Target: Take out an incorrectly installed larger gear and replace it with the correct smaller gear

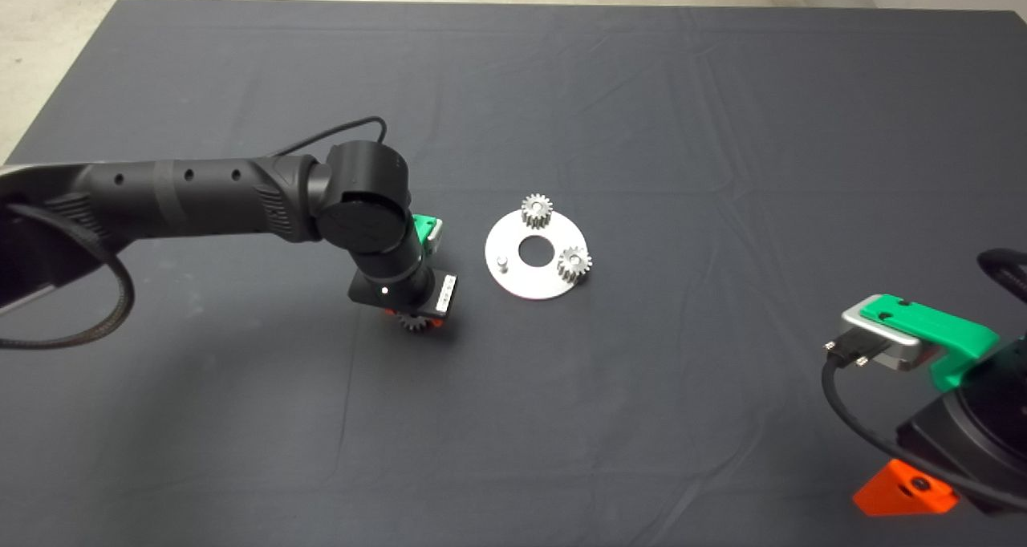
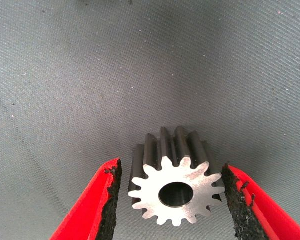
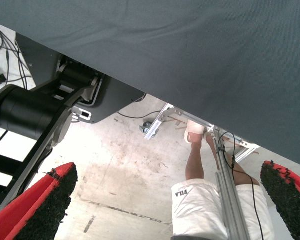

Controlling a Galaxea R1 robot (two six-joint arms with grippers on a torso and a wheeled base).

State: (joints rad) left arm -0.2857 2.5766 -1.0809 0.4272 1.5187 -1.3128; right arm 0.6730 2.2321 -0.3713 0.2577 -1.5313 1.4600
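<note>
A small silver gear with a wide dark round bore, the smaller gear by its look, lies flat on the dark mat. It also shows in the head view, left of the plate. My left gripper is low over it. Its red fingers are open on either side of the gear, the pads close to its teeth. A round silver plate carries two gears and one bare peg. I cannot tell whether either one is the larger gear. My right gripper is parked open at the lower right.
The left arm reaches across the mat from the left. The right wrist view shows the mat's edge, the floor below, a metal frame and a person's leg.
</note>
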